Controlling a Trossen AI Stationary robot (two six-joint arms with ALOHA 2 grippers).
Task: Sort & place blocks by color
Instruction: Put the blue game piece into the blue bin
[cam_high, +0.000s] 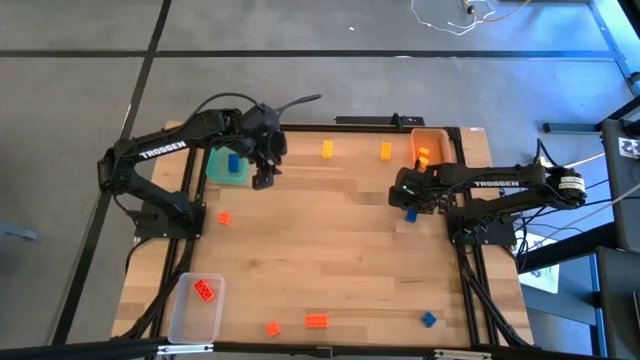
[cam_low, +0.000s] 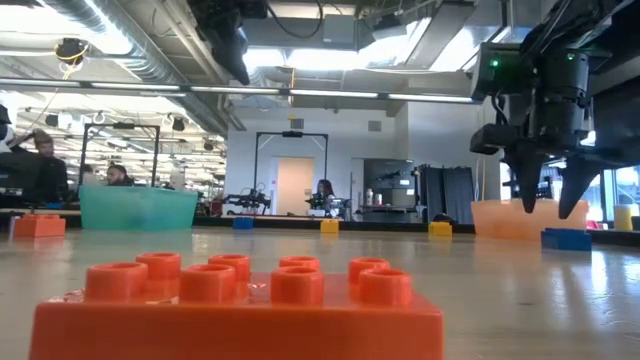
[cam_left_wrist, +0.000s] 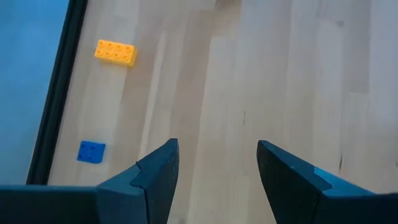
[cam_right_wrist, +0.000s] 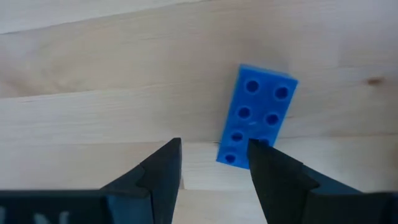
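My right gripper (cam_right_wrist: 214, 148) (cam_high: 404, 196) is open and hangs just above the table near the orange tray. A blue block (cam_right_wrist: 257, 116) (cam_high: 410, 213) lies flat beside its fingertips, mostly outside the gap, and I see no touch. In the low view this gripper (cam_low: 545, 200) hovers above that block (cam_low: 567, 238). My left gripper (cam_left_wrist: 217, 149) (cam_high: 264, 172) is open and empty, raised beside the green tray (cam_high: 222, 172), which holds a blue block (cam_high: 234, 163). The orange tray (cam_high: 437, 135) holds yellow-orange blocks (cam_high: 423, 155). The clear tray (cam_high: 185, 318) holds a red-orange block (cam_high: 204, 290).
Two yellow blocks (cam_high: 327, 149) (cam_high: 385, 151) lie near the far edge. Red-orange blocks lie at the left (cam_high: 224, 217) and near the near edge (cam_high: 272, 327) (cam_high: 316, 321), with a blue one (cam_high: 428, 319) there too. The wooden middle of the table (cam_high: 320, 240) is bare. People sit in the room beyond.
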